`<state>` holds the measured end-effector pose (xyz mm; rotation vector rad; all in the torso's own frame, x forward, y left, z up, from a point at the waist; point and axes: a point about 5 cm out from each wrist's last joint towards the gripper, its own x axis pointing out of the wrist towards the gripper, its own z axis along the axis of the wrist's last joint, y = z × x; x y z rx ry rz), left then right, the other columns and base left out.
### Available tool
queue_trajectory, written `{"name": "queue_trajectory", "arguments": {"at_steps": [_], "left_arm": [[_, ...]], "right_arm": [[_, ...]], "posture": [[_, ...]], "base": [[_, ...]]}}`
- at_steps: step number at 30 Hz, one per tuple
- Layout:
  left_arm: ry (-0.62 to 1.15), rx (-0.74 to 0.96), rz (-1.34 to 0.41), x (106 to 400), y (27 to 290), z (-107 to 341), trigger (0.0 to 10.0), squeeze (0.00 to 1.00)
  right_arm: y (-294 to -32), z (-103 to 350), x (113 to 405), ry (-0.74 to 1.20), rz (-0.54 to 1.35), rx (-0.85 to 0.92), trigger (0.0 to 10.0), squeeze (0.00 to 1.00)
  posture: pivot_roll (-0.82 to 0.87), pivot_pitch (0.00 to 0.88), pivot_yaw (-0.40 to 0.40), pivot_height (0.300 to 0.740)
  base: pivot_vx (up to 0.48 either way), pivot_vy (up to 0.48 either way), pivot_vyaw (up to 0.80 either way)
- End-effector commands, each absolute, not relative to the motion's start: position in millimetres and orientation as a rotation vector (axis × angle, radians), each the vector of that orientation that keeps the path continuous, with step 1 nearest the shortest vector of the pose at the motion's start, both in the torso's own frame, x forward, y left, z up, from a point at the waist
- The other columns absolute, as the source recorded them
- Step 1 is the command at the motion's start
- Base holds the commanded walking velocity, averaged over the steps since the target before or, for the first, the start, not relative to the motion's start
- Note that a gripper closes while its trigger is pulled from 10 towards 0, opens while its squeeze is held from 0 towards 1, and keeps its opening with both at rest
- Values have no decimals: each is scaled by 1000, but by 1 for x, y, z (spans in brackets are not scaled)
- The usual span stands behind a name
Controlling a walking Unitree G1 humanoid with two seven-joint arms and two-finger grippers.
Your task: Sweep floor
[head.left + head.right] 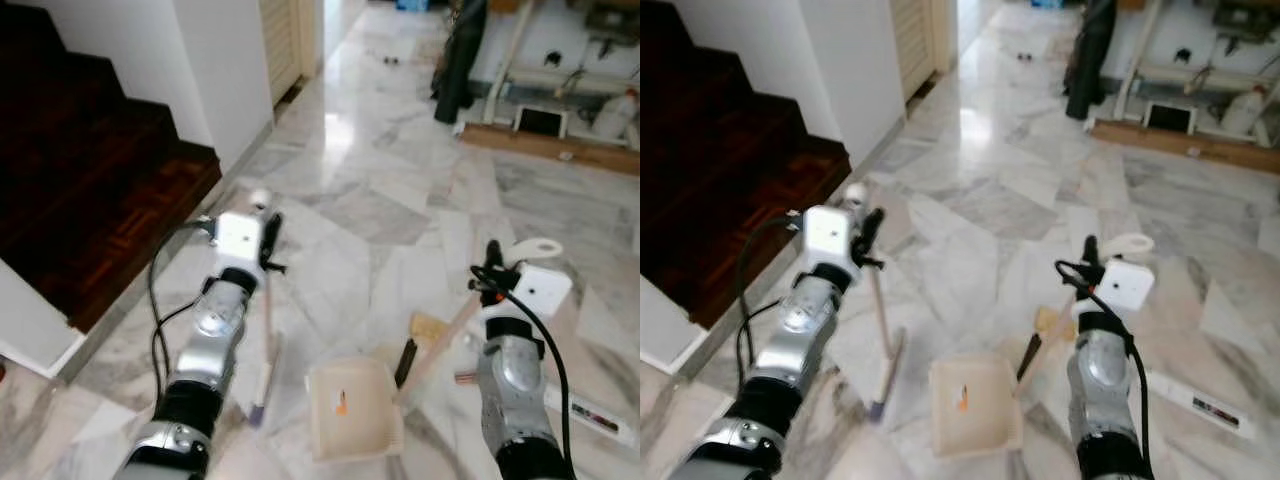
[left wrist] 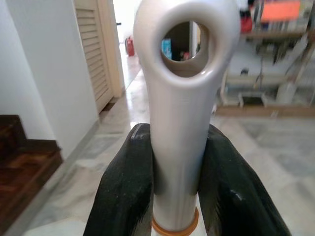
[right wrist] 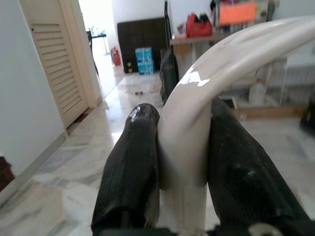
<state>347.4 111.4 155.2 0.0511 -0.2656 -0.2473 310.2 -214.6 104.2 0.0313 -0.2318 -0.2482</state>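
Gripping two cleaning tools, the robot stood on a glossy marble floor (image 1: 380, 200) beside dark wooden stairs (image 1: 90, 170). The left gripper (image 1: 268, 240) was clamped on the pale top of the broom (image 1: 265, 345), whose thin handle ran down to a bristle head on the floor just left of the dustpan (image 1: 352, 408). In the left wrist view both fingers (image 2: 125, 191) pressed the smooth plastic grip just below its hanging hole. The right gripper (image 1: 492, 272) was closed around the curved white top of the dustpan handle (image 1: 535, 247); a pale wooden-looking shaft slanted down to the cream pan, which rested on the floor between the arms. Both tools looked light and stiff, but their glossy plastic grips seemed slippery, so a hold near the top would likely need firm pressure to stop twisting. A small orange mark (image 1: 341, 403) lay inside the pan; no writing could be read anywhere.
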Motion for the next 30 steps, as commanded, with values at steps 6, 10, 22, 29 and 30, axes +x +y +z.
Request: {"name": "queue_trajectory", "arguments": {"at_steps": [6,10,22,29,30], "left_arm": [[-315,74,-223,348,119,165,10000,0],[-315,72,-223,348,119,165,10000,0],[-314,70,-223,346,119,164,10000,0],[-310,68,-223,346,119,162,10000,0],[-311,68,-222,346,119,163,10000,0]], "right_arm": [[-212,112,312,-272,-237,33,10000,0],[-211,112,312,-270,-234,32,10000,0],[-210,110,311,-263,-232,33,10000,0],[-210,110,311,-262,-233,29,10000,0],[-211,110,311,-263,-234,29,10000,0]], "posture": [[96,66,-5,740],[96,66,-7,740],[95,71,-10,740],[91,69,-12,740],[92,69,-12,740]], "base": [[302,0,0],[303,0,0],[293,0,0],[37,0,0],[244,0,0]]}}
